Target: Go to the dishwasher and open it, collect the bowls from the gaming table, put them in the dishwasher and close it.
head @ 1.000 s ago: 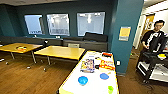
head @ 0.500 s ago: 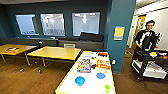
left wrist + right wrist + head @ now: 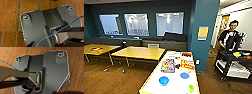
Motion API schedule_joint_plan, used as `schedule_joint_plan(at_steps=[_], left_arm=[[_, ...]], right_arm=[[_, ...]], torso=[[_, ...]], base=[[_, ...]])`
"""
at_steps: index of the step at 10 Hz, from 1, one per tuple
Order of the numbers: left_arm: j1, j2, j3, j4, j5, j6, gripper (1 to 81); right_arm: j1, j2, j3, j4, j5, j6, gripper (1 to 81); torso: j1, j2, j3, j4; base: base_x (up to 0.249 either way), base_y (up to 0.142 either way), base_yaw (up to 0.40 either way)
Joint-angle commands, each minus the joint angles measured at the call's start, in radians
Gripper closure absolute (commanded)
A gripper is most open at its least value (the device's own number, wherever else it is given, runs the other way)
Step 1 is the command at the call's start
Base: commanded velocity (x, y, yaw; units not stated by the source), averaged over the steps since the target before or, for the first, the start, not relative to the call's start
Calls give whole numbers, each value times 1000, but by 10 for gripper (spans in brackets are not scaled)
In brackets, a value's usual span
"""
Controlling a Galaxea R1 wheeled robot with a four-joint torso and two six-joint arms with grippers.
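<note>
A glossy plastic blue bowl (image 3: 164, 80) sits on the gaming table's (image 3: 156, 86) smooth white top above wooden floor (image 3: 111, 80).

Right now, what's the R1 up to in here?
It is handling nothing. The head view faces the long white gaming table with the yellow edge, which carries a bright blue bowl, a flat blue disc, a small green item and some boxes. Both wrist views look down at wood floor. A person stands off to the right behind a black cart. Yellow-topped tables stand to the left.
</note>
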Motion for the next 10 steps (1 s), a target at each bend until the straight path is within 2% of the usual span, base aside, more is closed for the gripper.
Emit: schedule_joint_plan(at_steps=[1, 10], left_arm=[[-48, -2, -1, -7, 51, 2, 10], [-45, -2, -1, -7, 51, 2, 10]], right_arm=[[49, -4, -2, 3, -42, -3, 10], [44, -4, -2, 3, -42, -3, 10]], torso=[[0, 0, 0, 0], [0, 0, 0, 0]], base=[[0, 84, 0], [0, 102, 0]])
